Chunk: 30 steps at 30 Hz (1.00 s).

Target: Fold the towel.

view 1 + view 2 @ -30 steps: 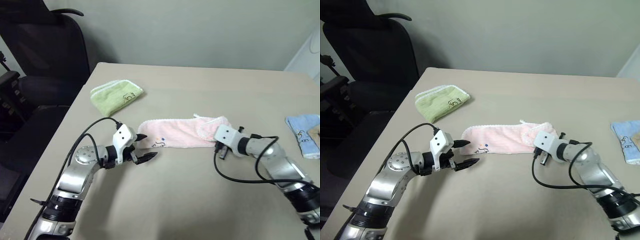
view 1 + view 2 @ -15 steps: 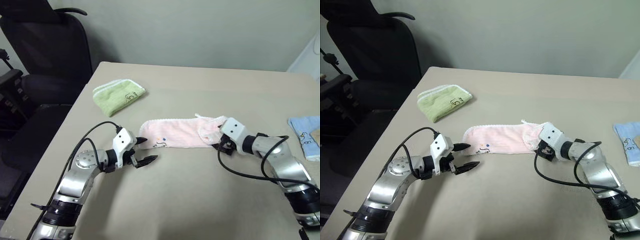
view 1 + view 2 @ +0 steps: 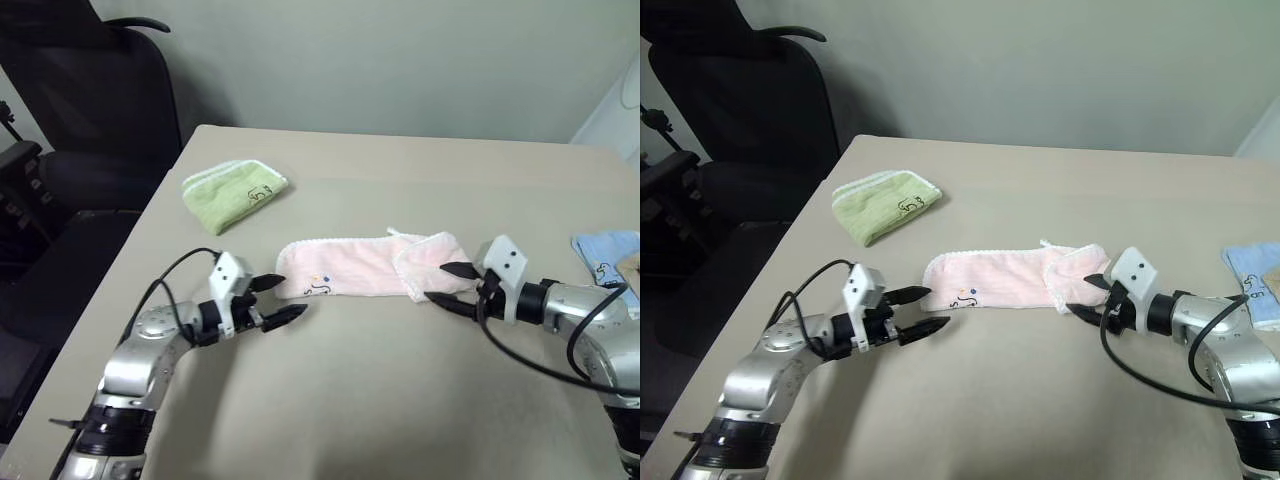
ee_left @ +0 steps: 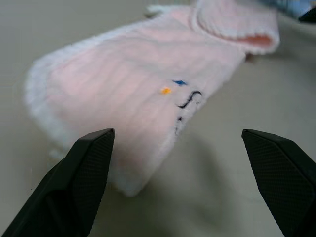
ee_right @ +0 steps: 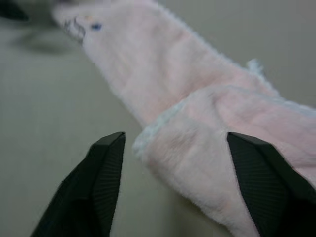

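Towel (image 3: 365, 266) is lying mid-frame on table (image 3: 330, 400) as a long strip, its right end doubled back over itself (dark mark near left end). L gripper (image 3: 278, 300) is hovering w/ jaws spread just left of towel, holding nothing. R gripper (image 3: 443, 286) is gaping, empty, at the folded end. Green towel (image 3: 233, 192) is sitting upper left, blue towel (image 3: 608, 258) at right edge.

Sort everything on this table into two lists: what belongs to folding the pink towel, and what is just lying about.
Belongs to the job:
- pale pink terry towel, one end folded over
- left pincer, open
- right pincer, open

Just lying about:
- folded light green towel
- light blue towel
- black office chair
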Each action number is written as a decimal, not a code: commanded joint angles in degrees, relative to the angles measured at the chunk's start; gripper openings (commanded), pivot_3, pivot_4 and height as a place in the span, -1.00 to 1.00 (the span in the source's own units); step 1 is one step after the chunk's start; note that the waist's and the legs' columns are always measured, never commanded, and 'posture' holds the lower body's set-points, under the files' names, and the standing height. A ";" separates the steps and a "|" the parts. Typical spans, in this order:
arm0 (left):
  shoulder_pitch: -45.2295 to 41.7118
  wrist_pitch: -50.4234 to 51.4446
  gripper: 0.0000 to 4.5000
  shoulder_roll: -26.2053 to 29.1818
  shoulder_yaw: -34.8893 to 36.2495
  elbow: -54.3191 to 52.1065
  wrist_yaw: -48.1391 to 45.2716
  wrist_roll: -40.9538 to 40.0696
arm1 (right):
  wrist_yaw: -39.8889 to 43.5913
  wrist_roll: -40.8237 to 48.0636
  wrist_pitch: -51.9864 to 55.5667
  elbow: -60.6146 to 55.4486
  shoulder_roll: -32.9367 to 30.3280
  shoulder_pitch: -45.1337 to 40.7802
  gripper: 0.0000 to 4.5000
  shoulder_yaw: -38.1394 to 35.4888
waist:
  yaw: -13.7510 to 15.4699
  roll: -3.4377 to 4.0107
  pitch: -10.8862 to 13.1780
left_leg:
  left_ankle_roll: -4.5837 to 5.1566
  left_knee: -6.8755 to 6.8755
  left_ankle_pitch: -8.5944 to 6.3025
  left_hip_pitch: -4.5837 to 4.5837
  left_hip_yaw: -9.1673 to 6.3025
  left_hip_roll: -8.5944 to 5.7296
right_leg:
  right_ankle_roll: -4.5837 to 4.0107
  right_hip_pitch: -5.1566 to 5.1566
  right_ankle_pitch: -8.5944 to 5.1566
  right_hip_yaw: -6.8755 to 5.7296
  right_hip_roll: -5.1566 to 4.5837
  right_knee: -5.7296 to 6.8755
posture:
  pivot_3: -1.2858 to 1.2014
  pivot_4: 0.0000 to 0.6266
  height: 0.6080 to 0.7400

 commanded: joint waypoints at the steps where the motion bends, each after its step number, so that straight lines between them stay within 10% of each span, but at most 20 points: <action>1: 1.17 7.82 1.00 -0.93 4.38 -3.93 2.08 -8.02 | -4.28 -0.28 0.97 4.99 1.61 -4.29 -0.05 -1.57 | 0.07 -0.05 -0.03 | 0.01 0.00 0.02 0.00 -0.01 -0.01 | 0.04 0.02 -0.01 0.02 0.00 0.00 | 0.03 -0.52 1.00; 7: 3.86 16.64 1.00 -2.21 8.28 -6.70 6.11 -16.39 | -8.01 -0.14 1.71 13.21 7.59 -8.35 -0.98 0.43 | 0.29 -0.08 -0.05 | 0.02 -0.08 0.01 0.26 -0.07 0.00 | -0.01 0.20 -0.04 0.00 0.00 0.03 | 0.03 -0.52 1.00; 19: 9.87 36.07 1.00 -9.33 13.06 -10.75 26.41 -37.13 | -8.44 -2.73 -2.21 15.02 11.37 -7.07 -0.98 4.28 | 0.37 -0.09 -0.05 | -0.08 -0.08 0.04 0.40 0.00 -0.01 | -0.14 0.35 -0.08 -0.01 0.00 0.03 | 0.03 -0.52 1.00; 30: -1.92 38.63 1.00 -19.57 17.53 3.58 54.66 -47.06 | -9.45 -3.02 -1.78 12.94 11.92 -5.77 -0.98 3.75 | 1.36 -0.02 -0.03 | -0.64 -1.05 -0.06 2.46 -0.08 -0.84 | -0.43 2.30 -0.93 0.79 0.01 -0.03 | 0.03 -0.52 1.00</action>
